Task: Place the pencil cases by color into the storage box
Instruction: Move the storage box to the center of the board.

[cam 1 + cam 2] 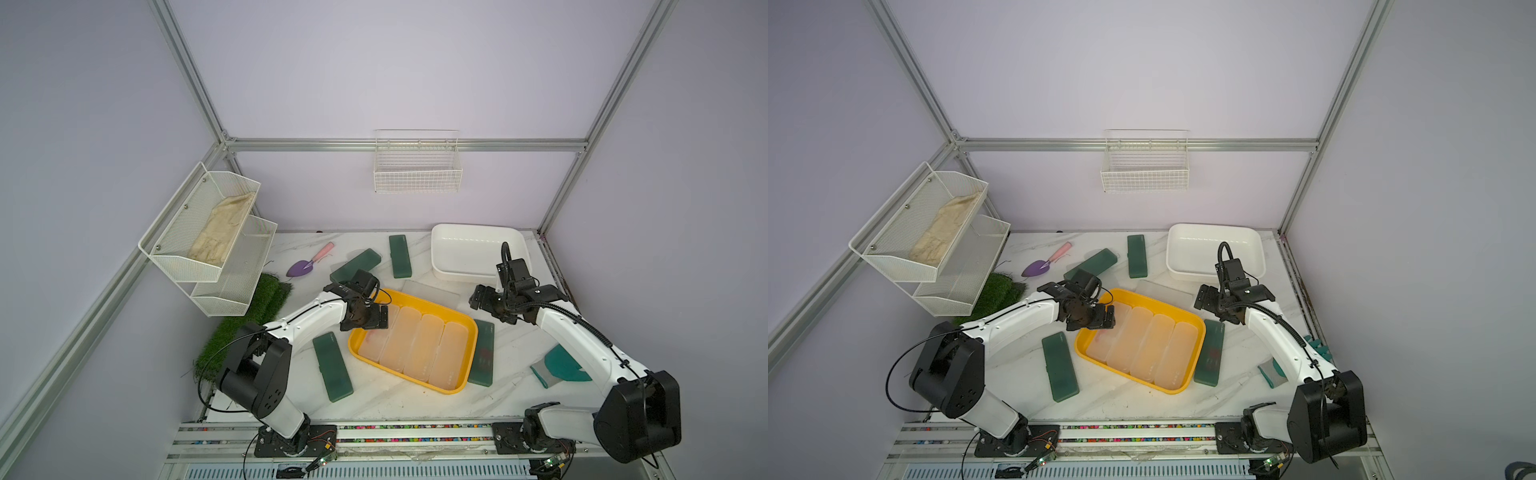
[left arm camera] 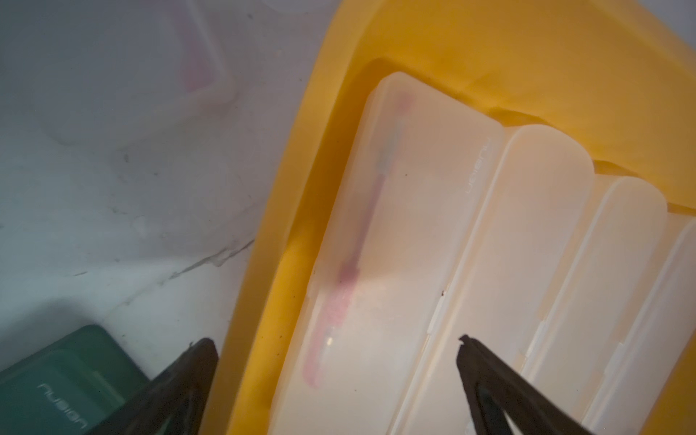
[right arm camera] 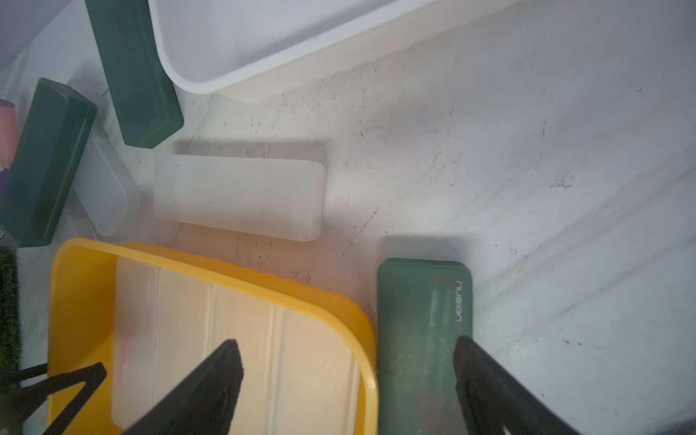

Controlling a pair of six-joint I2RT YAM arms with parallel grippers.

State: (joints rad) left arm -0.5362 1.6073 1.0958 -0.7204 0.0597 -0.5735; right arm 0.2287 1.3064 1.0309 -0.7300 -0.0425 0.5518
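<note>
In both top views the left gripper [image 2: 333, 342] hides the upper end of the leftmost of four frosted clear-white plastic pencil cases [image 1: 419, 349], and a pink blur inside that case is unreadable. A fifth frosted case [image 1: 432, 291] barely shows on the marble table [image 1: 395, 403] just above the yellow plastic tray [image 1: 432, 306], and the right arm cuts off the teal glove [image 1: 561, 368]. The four lie side by side in the tray at frame centre, long axes lower left to upper right, with dark green translucent cases [image 1: 332, 365] flat around it. Both grippers gape and hold nothing, the right gripper [image 3: 346, 342] over the tray's corner and a green case.
</note>
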